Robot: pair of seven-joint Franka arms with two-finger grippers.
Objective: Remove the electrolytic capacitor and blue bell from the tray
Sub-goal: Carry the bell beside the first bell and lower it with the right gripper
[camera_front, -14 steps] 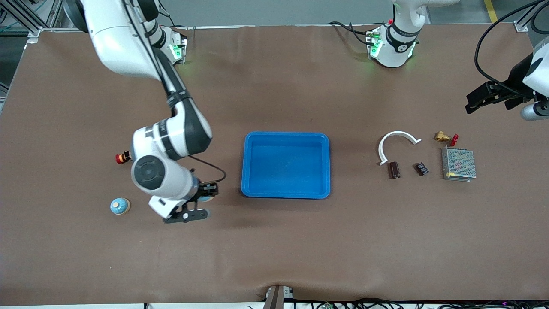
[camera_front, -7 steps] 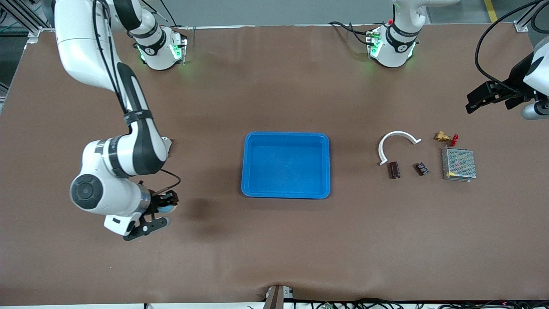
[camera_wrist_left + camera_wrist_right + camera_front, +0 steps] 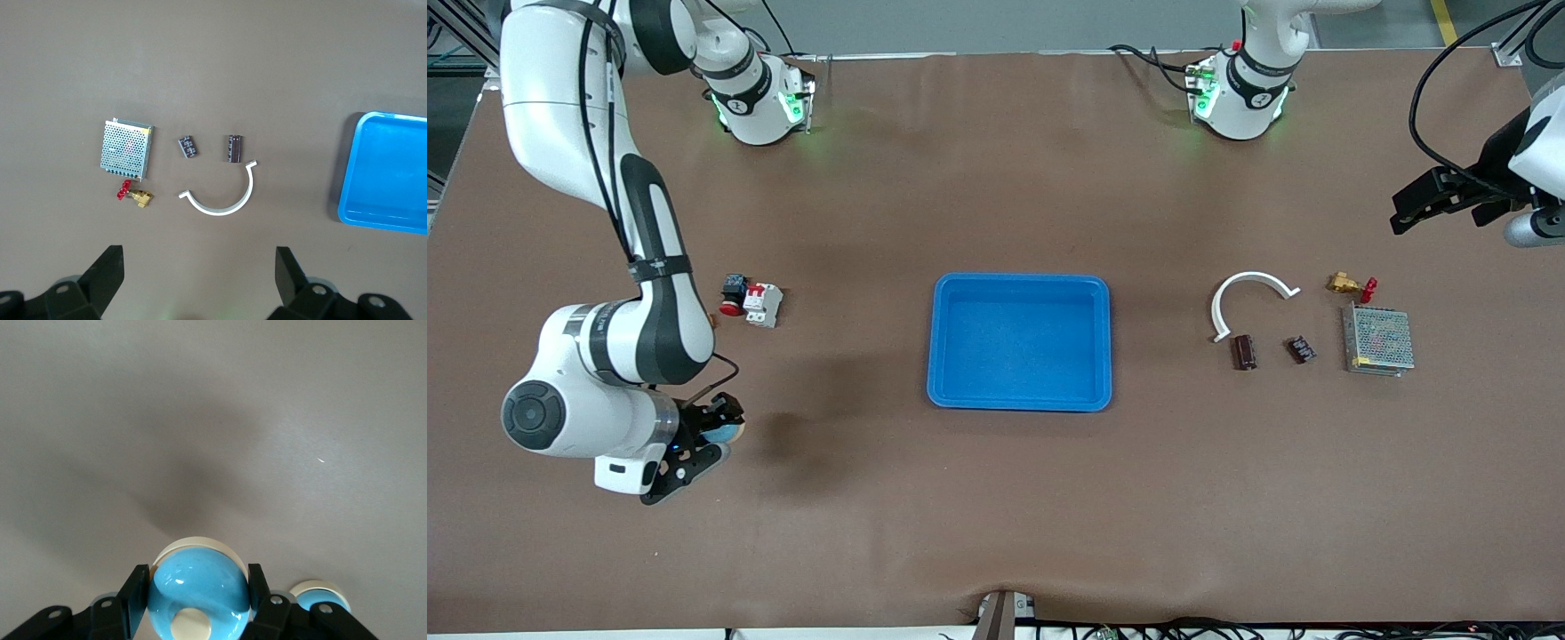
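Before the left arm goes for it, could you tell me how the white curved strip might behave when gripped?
The white curved strip looks thin and open-ended, so it may flex when squeezed. Lying flat on the table, it offers little height to grip. It probably weighs very little and could slide when nudged.

Count on table: one blue tray (image 3: pixel 1103 338); one white curved clip (image 3: pixel 1249 283); one brown capacitor (image 3: pixel 1243 351); one small black part (image 3: pixel 1301 349); one mesh-covered power supply (image 3: pixel 1378 340); one brass valve (image 3: pixel 1349 285); one breaker block (image 3: pixel 762 305); one red-capped button (image 3: pixel 732 296); one blue bell (image 3: pixel 197 587) (image 3: pixel 319 593).
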